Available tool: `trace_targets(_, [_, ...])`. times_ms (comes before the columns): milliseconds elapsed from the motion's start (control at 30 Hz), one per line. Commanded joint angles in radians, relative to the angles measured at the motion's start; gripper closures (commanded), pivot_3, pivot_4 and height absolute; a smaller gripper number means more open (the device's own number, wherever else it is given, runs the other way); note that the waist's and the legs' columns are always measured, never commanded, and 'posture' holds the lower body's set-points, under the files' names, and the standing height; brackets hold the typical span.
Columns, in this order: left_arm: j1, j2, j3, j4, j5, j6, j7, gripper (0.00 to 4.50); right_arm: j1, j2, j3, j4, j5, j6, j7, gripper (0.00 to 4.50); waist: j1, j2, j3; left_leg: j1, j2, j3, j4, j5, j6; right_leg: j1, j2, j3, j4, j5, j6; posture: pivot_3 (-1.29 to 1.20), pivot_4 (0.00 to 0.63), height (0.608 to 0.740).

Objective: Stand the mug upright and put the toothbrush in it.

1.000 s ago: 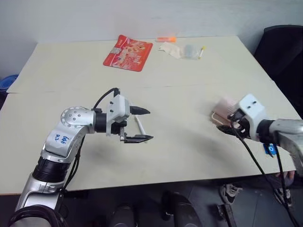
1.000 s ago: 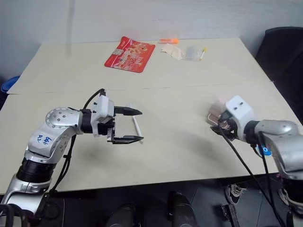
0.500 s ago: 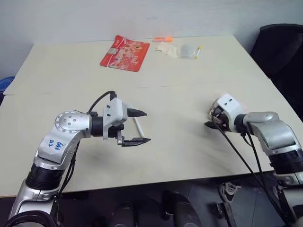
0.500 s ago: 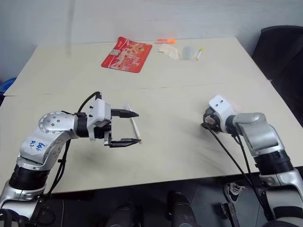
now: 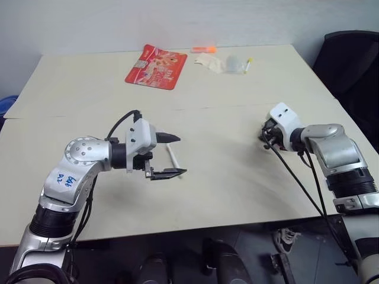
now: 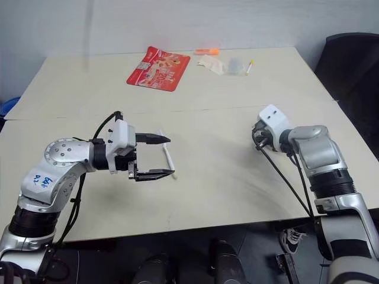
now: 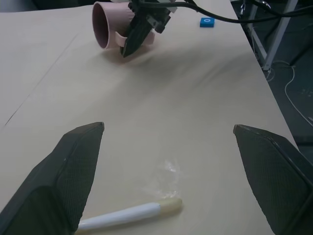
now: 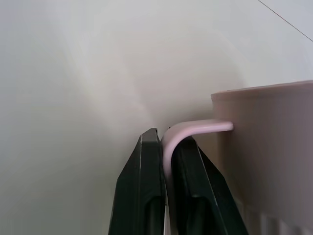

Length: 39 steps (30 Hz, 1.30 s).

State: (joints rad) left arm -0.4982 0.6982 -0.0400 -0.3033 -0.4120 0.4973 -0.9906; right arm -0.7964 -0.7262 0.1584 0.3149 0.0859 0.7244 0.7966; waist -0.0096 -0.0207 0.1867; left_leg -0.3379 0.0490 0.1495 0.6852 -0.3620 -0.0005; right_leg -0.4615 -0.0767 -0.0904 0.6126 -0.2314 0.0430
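Pink mug (image 7: pixel 110 24), one, handle pinched by right end effector (image 8: pixel 166 161); left end effector (image 6: pixel 159 157) wide open.

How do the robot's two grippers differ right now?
The left gripper has its fingers spread wide and holds nothing; the right gripper is clamped on the handle of the mug. The left gripper hangs over the toothbrush, while the right one is at the mug, which lies on its side. Both have two black fingers.

Pale pink mug (image 7: pixel 110 24), white toothbrush (image 7: pixel 124 216), red packet (image 5: pixel 156 66)
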Motion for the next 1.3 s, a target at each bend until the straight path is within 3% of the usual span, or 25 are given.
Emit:
trace_targets(33, [0.006,0.026,0.063,-0.04,-0.027,0.017,0.022,0.0,0.009,0.074,-0.087,-0.066,0.119,0.02,0.047,4.48,-0.005,0.0,0.0,0.0,0.0,0.0,0.0,0.0,0.0,0.0,0.0,0.0,0.0,0.0,0.0,0.0,0.15,0.74])
trace_targets(167, [0.018,0.047,0.164,-0.059,-0.092,0.1,0.07,0.0,0.003,0.228,-0.188,-0.183,0.259,0.028,0.039,4.48,-0.032,0.0,0.0,0.0,0.002,0.001,0.0,0.0,-0.002,-0.001,-0.001,0.002,0.005,0.0,-0.001,0.0,0.15,0.74])
trace_targets(300, [0.059,0.091,0.254,-0.079,-0.124,0.156,0.101,0.0,0.045,0.412,-0.179,-0.241,0.3,-0.091,-0.007,4.48,-0.032,0.0,0.0,0.0,0.004,0.0,-0.002,0.0,-0.007,-0.003,0.0,-0.001,0.008,-0.003,-0.006,0.0,0.15,0.74])
trace_targets(500, [0.096,0.134,0.285,-0.107,-0.139,0.18,0.109,0.0,0.135,0.621,-0.213,-0.159,0.343,-0.312,-0.042,4.48,-0.017,0.0,0.0,0.0,0.004,-0.001,-0.002,0.0,-0.006,-0.003,0.001,-0.003,0.008,-0.003,-0.007,0.0,0.15,0.74])
trace_targets(633, [0.104,0.149,0.284,-0.132,-0.152,0.196,0.111,0.0,0.208,0.644,-0.182,-0.127,0.328,-0.404,-0.014,4.48,-0.018,0.0,0.0,-0.001,0.002,-0.002,-0.002,0.0,-0.004,-0.003,-0.001,-0.004,0.008,-0.003,-0.006,0.0,0.15,0.74])
trace_targets(767, [0.112,0.165,0.269,-0.161,-0.17,0.209,0.098,0.0,0.334,0.562,-0.109,-0.171,0.274,-0.451,0.057,4.48,-0.016,0.0,0.0,0.0,0.002,-0.002,-0.002,0.0,-0.004,-0.002,-0.001,-0.004,0.008,-0.003,-0.006,0.0,0.15,0.74])
trace_targets(867, [0.109,0.166,0.261,-0.15,-0.169,0.203,0.098,0.0,0.386,0.515,-0.061,-0.202,0.246,-0.487,0.089,3.68,-0.017,-0.001,-0.001,0.001,0.002,-0.003,-0.002,0.0,-0.004,-0.001,-0.001,-0.004,0.009,-0.004,-0.006,0.0,0.15,0.74])
trace_targets(1167, [0.083,0.147,0.241,-0.131,-0.205,0.214,0.096,0.0,0.416,0.47,-0.068,-0.266,0.229,-0.443,0.014,0.54,-0.02,-0.001,-0.001,0.002,0.002,-0.002,-0.002,0.0,-0.008,-0.002,-0.001,-0.002,0.01,-0.005,-0.009,0.0,0.15,0.74])
trace_targets(1200, [0.086,0.141,0.247,-0.136,-0.226,0.231,0.101,0.0,0.43,0.454,-0.066,-0.303,0.231,-0.423,0.012,0.3,-0.019,-0.001,-0.001,0.002,0.003,-0.002,-0.002,-0.001,-0.008,-0.002,-0.001,-0.002,0.01,-0.005,-0.009,0.0,0.15,0.74])
trace_targets(1300, [0.097,0.138,0.26,-0.15,-0.265,0.282,0.129,0.0,0.478,0.385,-0.058,-0.431,0.223,-0.374,0.014,0.3,-0.018,-0.001,-0.001,0.002,0.003,-0.002,-0.002,-0.001,-0.008,-0.002,-0.001,-0.002,0.009,-0.005,-0.009,0.0,0.15,0.74])
